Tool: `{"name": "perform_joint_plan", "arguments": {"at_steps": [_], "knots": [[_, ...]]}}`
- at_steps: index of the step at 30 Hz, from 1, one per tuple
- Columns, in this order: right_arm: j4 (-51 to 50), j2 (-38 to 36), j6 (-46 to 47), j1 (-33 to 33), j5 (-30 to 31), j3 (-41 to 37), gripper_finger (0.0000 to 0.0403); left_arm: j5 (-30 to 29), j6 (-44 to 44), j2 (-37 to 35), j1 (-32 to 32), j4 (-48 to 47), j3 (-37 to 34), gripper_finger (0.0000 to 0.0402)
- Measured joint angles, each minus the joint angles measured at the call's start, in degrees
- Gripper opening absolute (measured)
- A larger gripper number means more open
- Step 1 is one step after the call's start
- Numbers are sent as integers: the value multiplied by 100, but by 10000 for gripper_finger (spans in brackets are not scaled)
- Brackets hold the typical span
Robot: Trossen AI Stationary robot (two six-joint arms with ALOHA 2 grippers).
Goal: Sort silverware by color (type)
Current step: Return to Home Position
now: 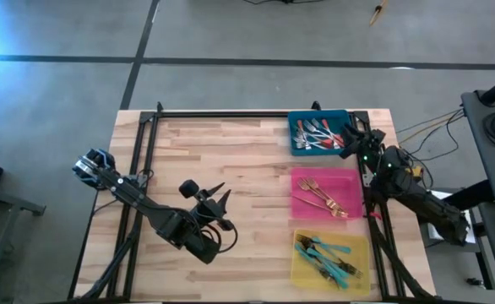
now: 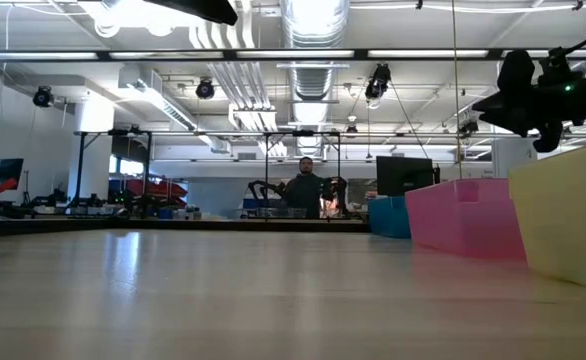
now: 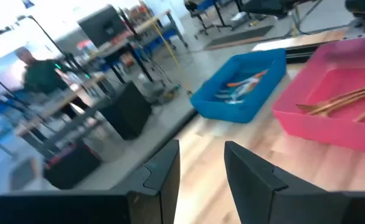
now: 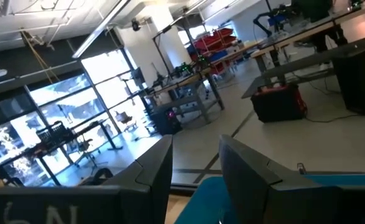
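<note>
The silverware lies sorted in three trays along the table's right side. Red-handled silver forks [image 1: 317, 135] fill the blue tray [image 1: 296, 145], gold forks [image 1: 322, 198] the pink tray [image 1: 349, 175], and teal-handled forks [image 1: 328, 257] the yellow tray [image 1: 359, 245]. My left gripper [image 1: 220, 201] hovers open over bare wood left of the pink tray. Its wrist view shows the blue tray [image 3: 232, 106] and gold forks [image 3: 338, 101] ahead. My right gripper [image 1: 349, 140] is open above the blue tray's right edge and holds nothing; it also shows raised in the low view [image 2: 533, 100].
A black frame [image 1: 222, 114] runs along the table's far edge and down both sides. The wood of the table's left and middle part [image 1: 231, 160] is bare. In the low view the blue [image 2: 388, 215], pink [image 2: 463, 215] and yellow [image 2: 563, 215] trays stand in a row.
</note>
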Motion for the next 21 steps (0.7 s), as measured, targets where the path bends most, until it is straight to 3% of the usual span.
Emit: {"name": "perform_joint_plan", "arguments": {"at_steps": [6, 12, 15, 18, 21], "knots": [[-2, 0, 2, 4, -3, -1, 123, -256, 154, 46, 100, 14, -2, 110], [-4, 0, 0, 4, -2, -2, 123, 271, 40, 46, 174, 40, -2, 110], [-5, 0, 0, 4, -3, -2, 123, 498, 434, 21, 176, 431, -237, 110], [-7, 0, 0, 4, -3, -2, 123, 506, 1357, -83, 162, 1567, -765, 110], [-8, 2, 0, 4, -1, -2, 123, 669, 2662, -337, 231, 3578, -1605, 110]]}}
